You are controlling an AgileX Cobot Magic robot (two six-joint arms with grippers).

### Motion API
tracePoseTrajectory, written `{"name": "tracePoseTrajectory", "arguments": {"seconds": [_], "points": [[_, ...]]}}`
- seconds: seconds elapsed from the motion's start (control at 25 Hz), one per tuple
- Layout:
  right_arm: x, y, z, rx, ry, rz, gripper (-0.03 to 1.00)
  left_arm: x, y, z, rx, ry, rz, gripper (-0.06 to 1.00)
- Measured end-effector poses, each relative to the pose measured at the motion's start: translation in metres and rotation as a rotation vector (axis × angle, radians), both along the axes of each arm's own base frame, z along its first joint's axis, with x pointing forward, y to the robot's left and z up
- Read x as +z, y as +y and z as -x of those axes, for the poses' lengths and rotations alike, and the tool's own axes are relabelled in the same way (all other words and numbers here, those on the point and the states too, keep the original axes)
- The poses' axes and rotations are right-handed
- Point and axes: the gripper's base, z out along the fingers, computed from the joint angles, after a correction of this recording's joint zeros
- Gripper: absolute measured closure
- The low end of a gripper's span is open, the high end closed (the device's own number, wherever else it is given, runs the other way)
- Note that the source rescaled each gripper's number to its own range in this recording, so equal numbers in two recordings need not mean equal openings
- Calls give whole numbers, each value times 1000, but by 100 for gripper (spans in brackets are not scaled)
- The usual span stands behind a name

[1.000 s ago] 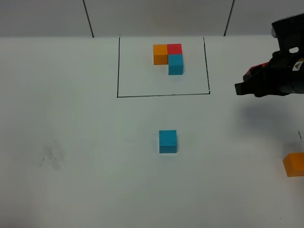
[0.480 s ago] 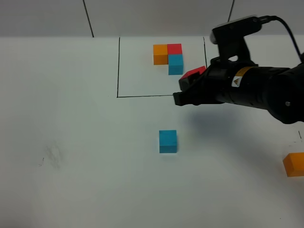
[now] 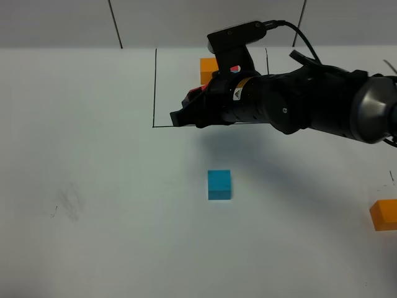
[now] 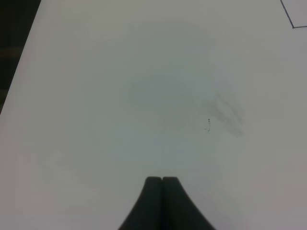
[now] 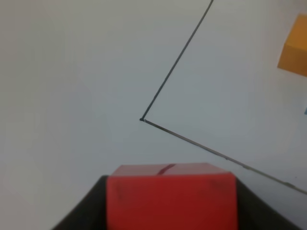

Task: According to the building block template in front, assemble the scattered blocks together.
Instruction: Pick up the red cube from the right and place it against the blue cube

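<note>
My right gripper [image 3: 185, 113] reaches across the middle and is shut on the red cube [image 3: 197, 93], held above the front left part of the black drawn rectangle [image 3: 154, 87]. The right wrist view shows the red cube [image 5: 171, 194] between the fingers, over the rectangle's corner [image 5: 142, 120]. The arm hides most of the template; only its orange cube [image 3: 208, 63] shows, also seen in the right wrist view [image 5: 293, 51]. The loose cyan cube [image 3: 219, 184] sits in front of the rectangle. The loose orange cube [image 3: 383, 215] lies at the right edge. My left gripper [image 4: 162, 181] is shut and empty over bare table.
The white table [image 3: 93, 186] carries a faint grey smudge [image 3: 67, 202] at the left, which also shows in the left wrist view [image 4: 225, 112]. The table's dark left edge [image 4: 14, 62] shows in the left wrist view.
My right arm has swept from the far right to the left with the red cube, now covering the template. The cyan and orange loose cubes have not moved.
</note>
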Motion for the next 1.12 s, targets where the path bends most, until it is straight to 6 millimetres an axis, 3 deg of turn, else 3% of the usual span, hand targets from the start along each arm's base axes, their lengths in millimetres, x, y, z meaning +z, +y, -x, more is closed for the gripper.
{"name": "tracePoseTrajectory", "arguments": {"seconds": [0.2, 0.56, 0.84, 1.12], "points": [[-22, 3, -4, -5, 45, 28, 54, 0, 0, 0, 0, 0, 0, 94], [-22, 5, -4, -17, 58, 15, 54, 0, 0, 0, 0, 0, 0, 94], [-28, 3, 2, -158, 243, -50, 54, 0, 0, 0, 0, 0, 0, 94], [-31, -1, 3, -236, 322, -73, 54, 0, 0, 0, 0, 0, 0, 94]]}}
